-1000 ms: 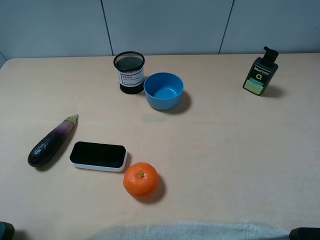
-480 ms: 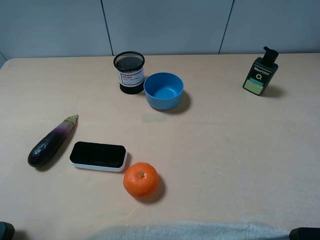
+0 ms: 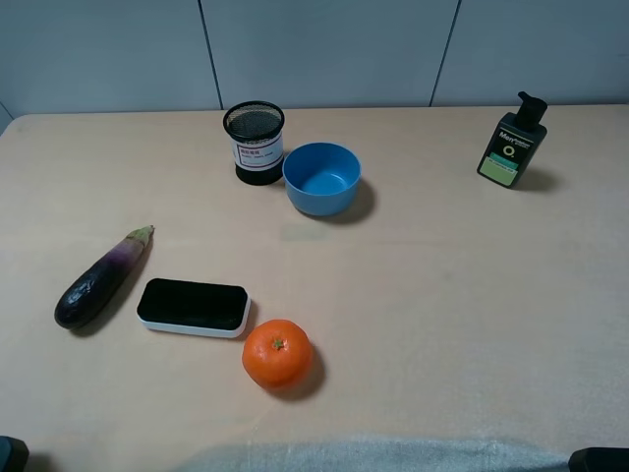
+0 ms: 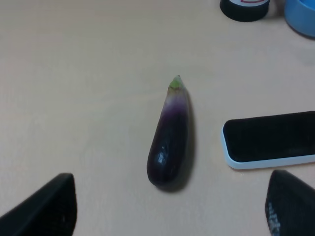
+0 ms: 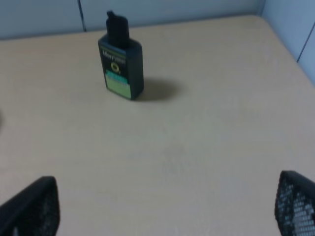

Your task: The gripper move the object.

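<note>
My desk looks matt, pale wood. The eggplant shines glossy; the orange is dimpled; the bowl smooth plastic; the cup black mesh.

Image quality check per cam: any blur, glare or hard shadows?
Exterior high: sharp, even light, soft shadows to the right of the mandarin and blue bowl. Left wrist: soft overall, eggplant shows a small highlight, left hand fingertips blurred at the frame edge. Right wrist: the blurriest, bottle label unreadable, right hand fingertips dark and blurred in the corners.
</note>
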Available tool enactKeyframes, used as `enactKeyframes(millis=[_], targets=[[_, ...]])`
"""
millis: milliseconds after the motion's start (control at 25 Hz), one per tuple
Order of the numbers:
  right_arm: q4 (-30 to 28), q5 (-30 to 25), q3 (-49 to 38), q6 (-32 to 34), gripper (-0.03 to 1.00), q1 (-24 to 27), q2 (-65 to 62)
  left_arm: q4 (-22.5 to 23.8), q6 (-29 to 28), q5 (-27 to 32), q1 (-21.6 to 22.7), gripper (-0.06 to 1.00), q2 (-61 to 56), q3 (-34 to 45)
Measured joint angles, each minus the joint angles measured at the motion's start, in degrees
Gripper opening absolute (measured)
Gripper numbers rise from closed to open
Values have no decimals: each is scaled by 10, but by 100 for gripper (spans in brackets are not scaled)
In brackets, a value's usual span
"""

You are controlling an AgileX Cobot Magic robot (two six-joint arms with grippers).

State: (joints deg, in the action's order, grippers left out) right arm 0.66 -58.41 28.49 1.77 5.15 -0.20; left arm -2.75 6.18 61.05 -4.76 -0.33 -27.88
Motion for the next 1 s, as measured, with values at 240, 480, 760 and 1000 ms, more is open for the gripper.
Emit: enactKeyframes(millis=[240, 480, 760, 1000], targets=[[1, 0, -2, -10, 66, 0, -1, 0, 0, 0, 0, 77, 0, 0], [1, 0, -2, -11, 66, 0, -1, 0, 0, 0, 0, 77, 0, 0], [1, 0, -2, -12, 66, 0, -1, 0, 0, 0, 0, 77, 0, 0], [1, 0, -2, -12, 66, 0, -1, 0, 0, 0, 0, 77, 0, 0]])
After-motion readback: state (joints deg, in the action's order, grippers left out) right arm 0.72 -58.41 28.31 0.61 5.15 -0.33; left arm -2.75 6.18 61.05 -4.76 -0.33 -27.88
